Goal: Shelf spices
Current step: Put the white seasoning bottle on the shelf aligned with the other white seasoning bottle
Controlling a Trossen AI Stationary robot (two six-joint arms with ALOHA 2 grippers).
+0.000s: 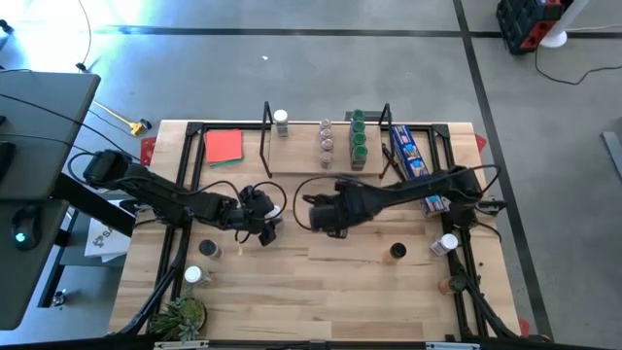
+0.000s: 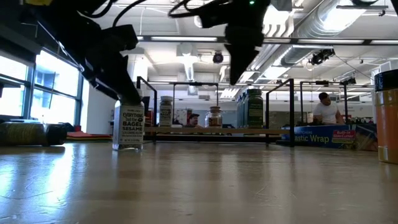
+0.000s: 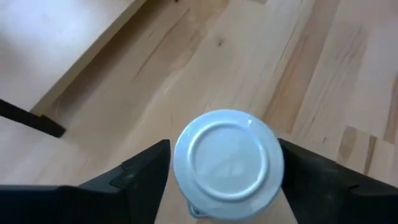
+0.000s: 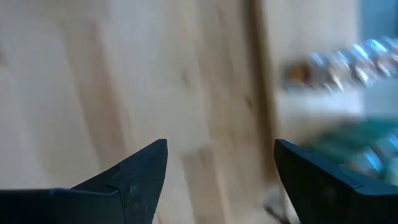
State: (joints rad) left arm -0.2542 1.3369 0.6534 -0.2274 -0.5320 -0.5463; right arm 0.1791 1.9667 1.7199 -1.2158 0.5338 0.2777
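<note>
Left wrist view looks straight down on a jar with a white cap (image 3: pixel 228 163). The left gripper (image 3: pixel 224 177) has one dark finger on each side of the cap. A thin gap shows on both sides, so the jaws look open around the jar and not yet squeezing it. In the low view this jar (image 2: pixel 128 126) stands upright on the table (image 2: pixel 199 180), out in front of the shelf (image 2: pixel 214 130), with the left arm coming down on it.

From above, the left gripper (image 1: pixel 260 220) is near the middle of the table, a little to the left. The shelf (image 1: pixel 301 156) is at the far edge and already has some spices on it, one with a white cap (image 1: pixel 281 120) and a row with green caps (image 1: pixel 358 136). More jars wait near the front edge (image 1: pixel 192 276) and on the right side (image 1: pixel 446 244).

The right gripper (image 4: pixel 221 180) is open and holds nothing. It hangs over bare wood, just beside the left one.

The step looks like picking up the jar. To do it well, the fingers should close softly and evenly, so the jar does not tip. Then it should go straight up before it moves to the shelf. The right arm is close, so the left arm should take care not to bump it.
</note>
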